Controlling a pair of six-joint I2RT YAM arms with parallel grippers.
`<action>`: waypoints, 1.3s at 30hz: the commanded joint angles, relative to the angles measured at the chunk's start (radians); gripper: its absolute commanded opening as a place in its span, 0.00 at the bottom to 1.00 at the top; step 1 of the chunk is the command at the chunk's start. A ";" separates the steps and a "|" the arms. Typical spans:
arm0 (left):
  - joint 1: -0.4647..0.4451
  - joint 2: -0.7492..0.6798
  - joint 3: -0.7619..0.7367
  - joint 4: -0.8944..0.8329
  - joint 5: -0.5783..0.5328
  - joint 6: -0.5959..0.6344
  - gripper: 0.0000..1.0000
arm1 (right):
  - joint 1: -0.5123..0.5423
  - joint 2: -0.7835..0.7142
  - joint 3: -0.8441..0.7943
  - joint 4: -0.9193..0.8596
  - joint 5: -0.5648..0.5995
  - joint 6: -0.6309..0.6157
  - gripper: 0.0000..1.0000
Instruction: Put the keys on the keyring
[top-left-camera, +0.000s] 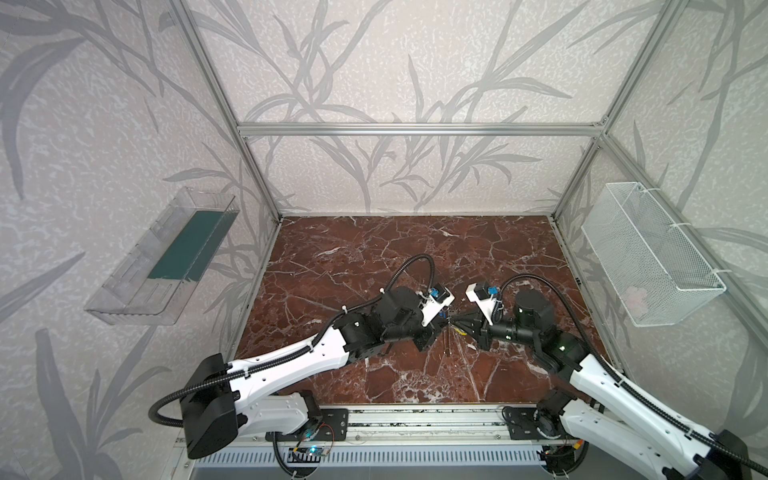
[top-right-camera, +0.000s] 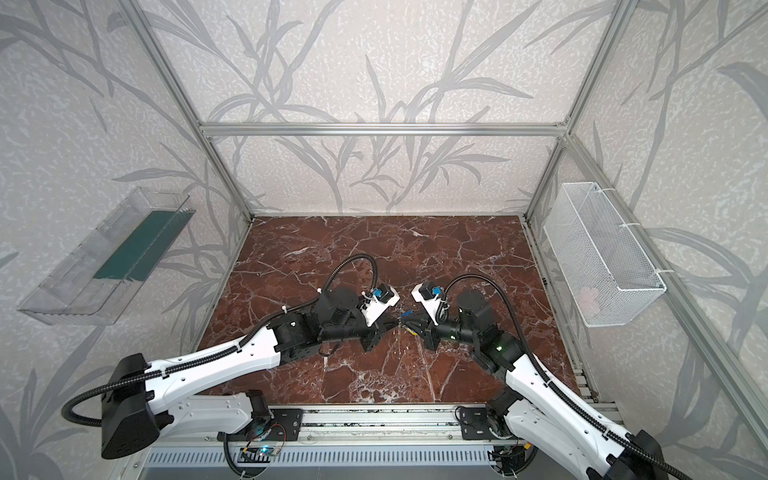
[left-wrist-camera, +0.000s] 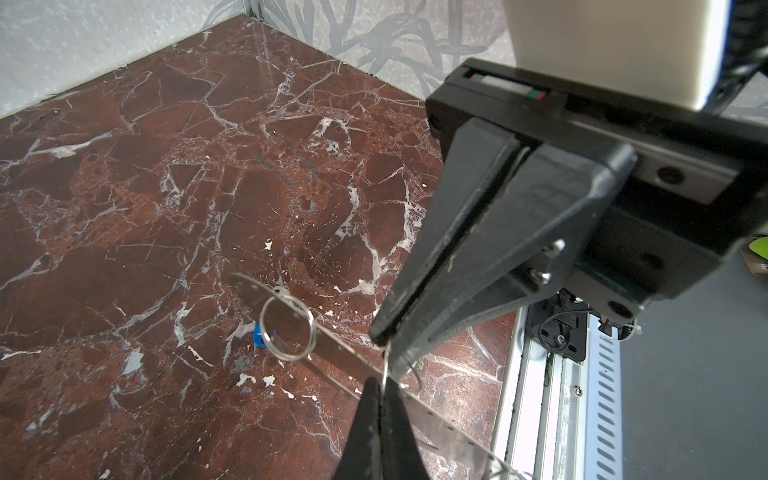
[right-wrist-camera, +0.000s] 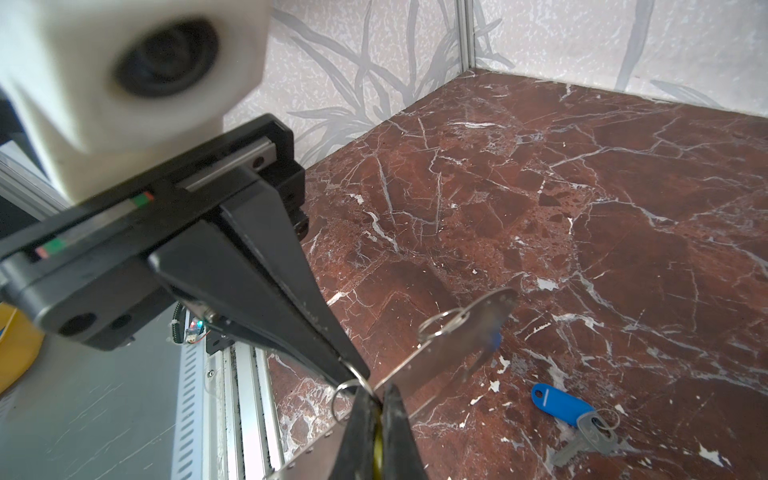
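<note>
We are looking at a tabletop (right-wrist-camera: 582, 187) finished like polished red-brown marble, glossy, chipped white in spots. The keyring plate (right-wrist-camera: 453, 353) is showing dull brushed metal; the wire ring (right-wrist-camera: 336, 399) is gleaming brighter. The blue tag (right-wrist-camera: 559, 402) is shining as smooth plastic, its key (right-wrist-camera: 592, 434) as grey metal, and the yellow tag (right-wrist-camera: 378, 451) is reading as plastic too. The left gripper (right-wrist-camera: 359, 376) is wearing matt black plastic, scuffed along its edges.
</note>
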 joint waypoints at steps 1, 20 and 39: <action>-0.007 -0.038 -0.012 0.047 0.018 0.004 0.00 | -0.009 -0.003 0.030 0.027 0.033 0.021 0.00; 0.005 -0.080 -0.053 0.116 -0.205 -0.070 0.00 | -0.052 0.066 0.013 0.081 -0.024 0.110 0.00; 0.062 -0.061 -0.071 0.093 -0.307 -0.078 0.00 | -0.052 0.177 0.022 0.017 0.076 0.110 0.00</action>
